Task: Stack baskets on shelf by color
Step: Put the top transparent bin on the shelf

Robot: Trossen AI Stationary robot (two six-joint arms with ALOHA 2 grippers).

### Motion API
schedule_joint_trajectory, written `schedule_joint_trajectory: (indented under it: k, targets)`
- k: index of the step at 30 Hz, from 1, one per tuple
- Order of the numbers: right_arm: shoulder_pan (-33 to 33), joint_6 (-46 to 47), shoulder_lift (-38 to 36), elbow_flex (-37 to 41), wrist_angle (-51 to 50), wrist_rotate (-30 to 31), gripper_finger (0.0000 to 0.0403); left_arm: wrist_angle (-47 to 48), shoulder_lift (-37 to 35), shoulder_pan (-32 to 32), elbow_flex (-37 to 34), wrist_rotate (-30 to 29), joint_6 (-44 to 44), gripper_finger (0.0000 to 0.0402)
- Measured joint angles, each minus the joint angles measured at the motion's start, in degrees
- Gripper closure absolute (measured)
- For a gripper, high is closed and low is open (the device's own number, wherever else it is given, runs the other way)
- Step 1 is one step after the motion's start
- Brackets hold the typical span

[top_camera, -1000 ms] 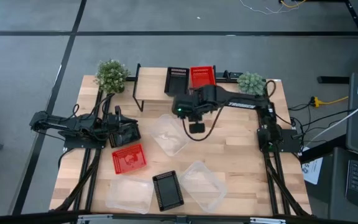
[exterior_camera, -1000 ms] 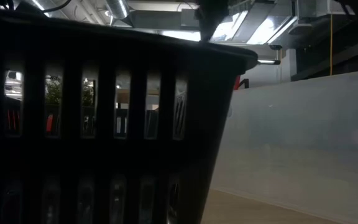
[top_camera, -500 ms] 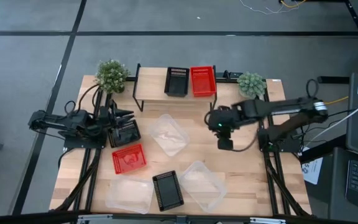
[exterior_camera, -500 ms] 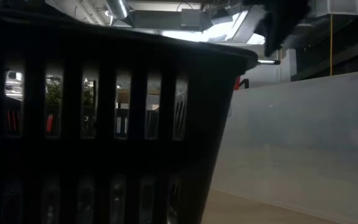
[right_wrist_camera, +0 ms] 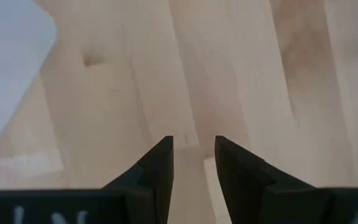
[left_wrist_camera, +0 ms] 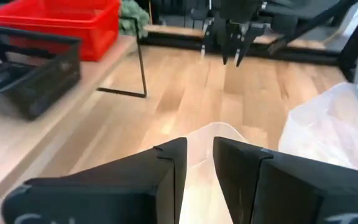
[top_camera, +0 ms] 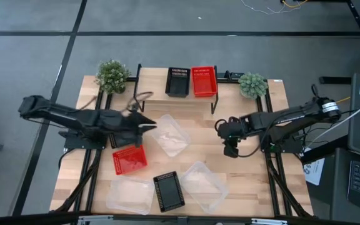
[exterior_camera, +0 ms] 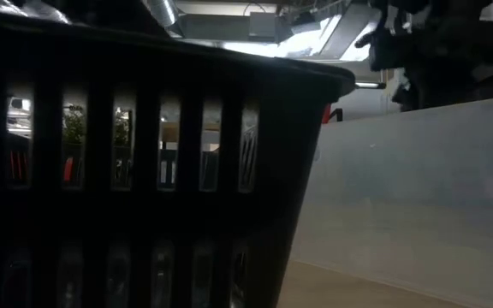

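Observation:
The shelf (top_camera: 177,94) stands at the far edge with a black basket (top_camera: 178,81) and a red basket (top_camera: 204,81) side by side on it. On the table lie a red basket (top_camera: 130,159), a black basket (top_camera: 169,190) and three clear baskets (top_camera: 170,134), (top_camera: 130,195), (top_camera: 203,184). My left gripper (top_camera: 151,125) is part open, with its tips well above the left rim of the middle clear basket (left_wrist_camera: 219,134). My right gripper (top_camera: 230,151) is open and hovers over bare wood (right_wrist_camera: 194,74) right of centre. The left arm hides the spot where another black basket stood. My left gripper comes level from the table's left high above the corner rim (left_wrist_camera: 211,129) of the middle clear basket. The rim shows just past the fingertips (left_wrist_camera: 166,155); they do not touch it. The basket rests flat on the table.
Two potted plants (top_camera: 112,75), (top_camera: 252,83) stand at the shelf's ends. In the low view, a black basket wall (exterior_camera: 144,171) and a clear wall (exterior_camera: 418,197) fill the picture. Bare wood lies between the shelf and the right gripper.
My right arm has drawn back from the shelf toward the table's right and near side, and its gripper now hangs over bare wood. My left arm has swung out from the left edge toward the table's middle, reaching above the middle clear basket. No basket has moved.

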State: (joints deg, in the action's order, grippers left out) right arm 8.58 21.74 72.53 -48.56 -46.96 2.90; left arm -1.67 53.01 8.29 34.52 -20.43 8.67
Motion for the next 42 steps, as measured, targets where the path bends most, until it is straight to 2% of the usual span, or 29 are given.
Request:
schedule_joint_trajectory:
  k: [6, 12, 18, 24, 28, 34, 42]
  targets:
    - [0.8, 3.5, 0.0, 1.3, -2.0, 0.0, 0.0286, 0.2, 14.8, 0.0, 9.4, 0.0, -0.1, 0.0330]
    - [3.6, 3.5, -0.4, 1.3, -7.5, 0.0, 0.0286, 3.2, 21.7, 0.9, 15.1, 0.5, 0.4, 0.0330]
    - [8.4, 4.6, -1.6, 1.3, -11.3, 0.0, 0.0286, 3.5, 24.6, 1.9, 15.9, 0.2, 7.9, 0.0327]
    - [16.2, 11.5, -5.9, 1.3, -11.7, 1.0, 0.0286, 2.7, 25.1, 3.0, 15.9, 0.1, 12.2, 0.0296]
    - [22.8, 18.8, -9.1, 1.3, -11.7, 4.1, 0.0286, 1.8, 25.1, 3.9, 15.9, 0.2, 12.2, 0.0281]
    - [31.5, 27.6, -10.9, 1.3, -11.6, 10.1, 0.0286, 0.8, 26.6, 3.9, 15.9, 0.1, 14.8, 0.0283]
    - [37.6, 34.9, -10.4, 1.3, -10.9, 15.2, 0.0286, 0.5, 33.9, 3.9, 15.9, 1.0, 18.0, 0.0284]
